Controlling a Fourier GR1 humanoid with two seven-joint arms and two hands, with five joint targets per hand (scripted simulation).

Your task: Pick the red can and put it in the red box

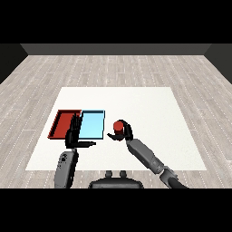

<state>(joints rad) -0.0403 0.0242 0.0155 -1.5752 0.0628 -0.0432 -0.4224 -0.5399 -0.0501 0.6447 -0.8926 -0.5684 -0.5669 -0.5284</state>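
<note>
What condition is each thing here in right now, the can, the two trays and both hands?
red can: upright, held in the right hand.
right hand: curled round the can.
left hand: open, fingers straight.
red tray: nothing inside.
light blue tray: nothing inside.

The right hand [124, 132] is curled round the can [118, 127], its forearm reaching in from the lower right. The left hand [74, 133] stands upright, fingers straight, thumb out to the side, forearm nearly vertical.
</note>
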